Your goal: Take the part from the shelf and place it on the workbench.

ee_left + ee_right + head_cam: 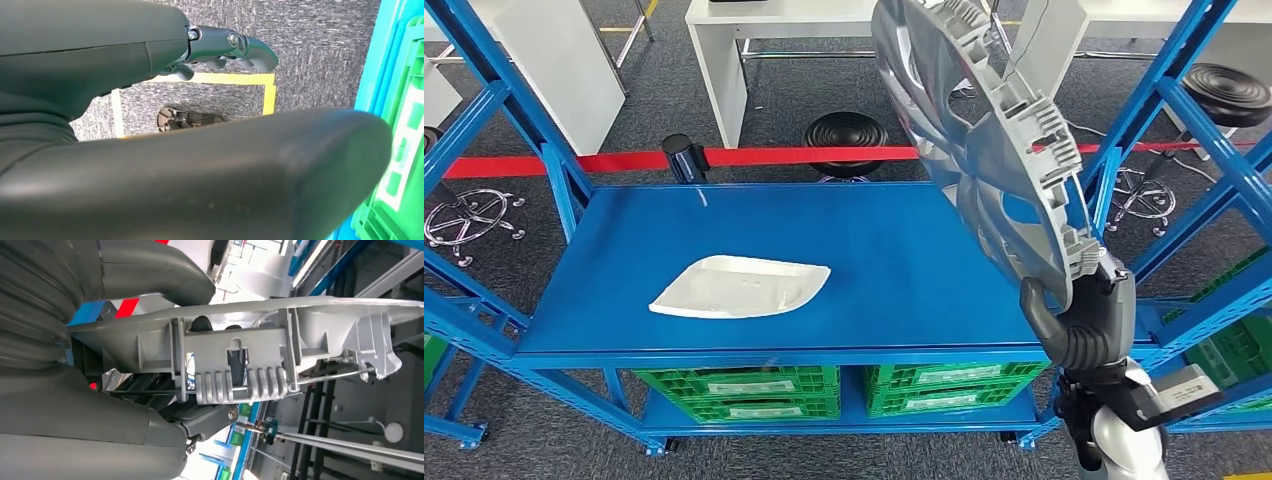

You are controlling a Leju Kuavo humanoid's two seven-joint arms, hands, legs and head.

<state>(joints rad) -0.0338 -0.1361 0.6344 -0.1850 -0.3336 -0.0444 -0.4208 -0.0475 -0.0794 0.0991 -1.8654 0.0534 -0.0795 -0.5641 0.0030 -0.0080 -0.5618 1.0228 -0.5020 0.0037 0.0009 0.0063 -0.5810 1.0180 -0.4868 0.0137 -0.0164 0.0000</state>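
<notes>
Part: a silver wheel cover (984, 140), ribbed and clipped on its back face, held up on edge and tilted above the right end of the blue shelf (904, 270), clear of its surface.
Right hand: the right hand (1086, 318) grips the wheel cover at its lower rim, dark fingers curled round the edge; the right wrist view shows the rim and its clip block (235, 370) clamped between thumb and fingers.
Left hand: the left hand (230, 47) hangs low over grey carpet and a yellow floor marking (220, 79), beside a green crate (400, 150); nothing is in it, but whether its fingers are spread or curled I cannot tell.
Other item: a white flat moulded piece (742, 286) lies on the blue shelf, left of the wheel cover and well apart from it.
Below the shelf: green crates (754, 385) on the lower level.
Behind the shelf: a red barrier tape (624, 161), black stools, white tables.
Progress: the pick looks done, since the part is off the shelf and in hand; carrying it to the bench and setting it down are left.
</notes>
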